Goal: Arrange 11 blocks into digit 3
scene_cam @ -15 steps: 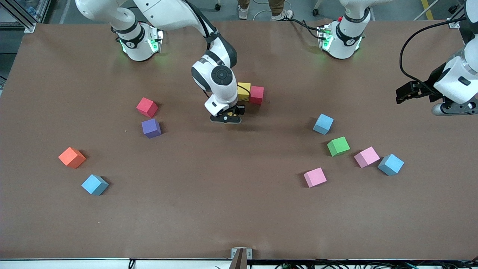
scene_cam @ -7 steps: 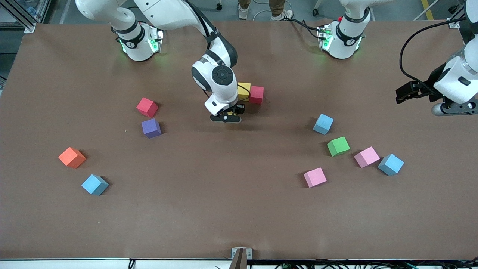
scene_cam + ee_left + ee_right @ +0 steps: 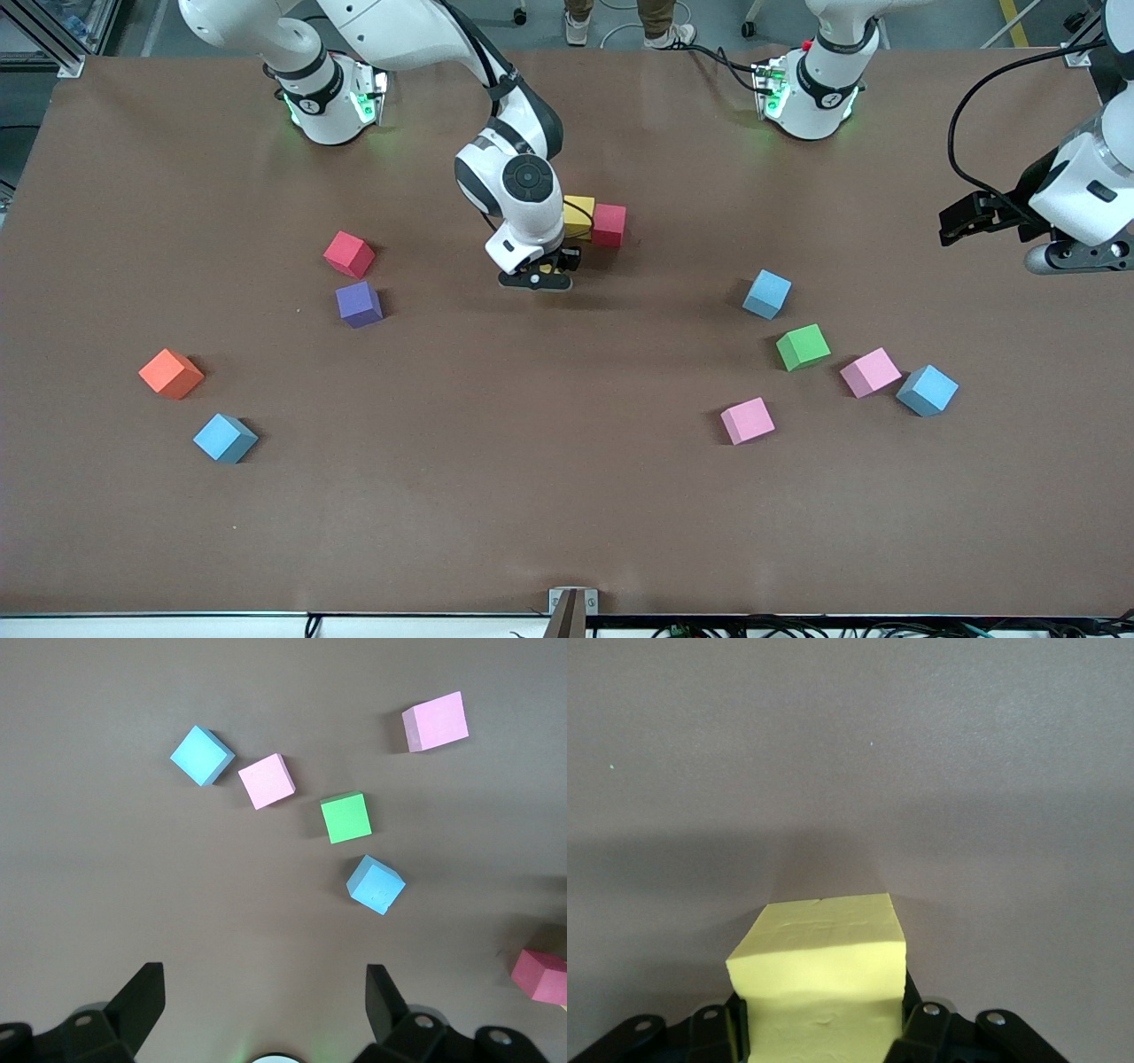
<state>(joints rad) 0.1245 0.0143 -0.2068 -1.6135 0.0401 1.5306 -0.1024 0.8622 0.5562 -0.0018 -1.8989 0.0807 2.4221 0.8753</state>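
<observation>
Right wrist view: yellow block [image 3: 824, 983] apparently clamped between right end effector [image 3: 824, 1028] fingers.

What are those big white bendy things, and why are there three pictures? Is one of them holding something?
They are two robot arms that move foam cubes about on a brown table. The big picture comes from a camera high above the table, facing the robots. The other two come from little cameras on each arm's wrist.

The right claw is down near the middle, shut on a yellow cube, next to another yellow cube and a red cube that touch each other. The left claw is open and waits in the air over its end of the table.

Loose cubes lie around: pink, green, light blue, purple, another red one and an orange cube.
</observation>
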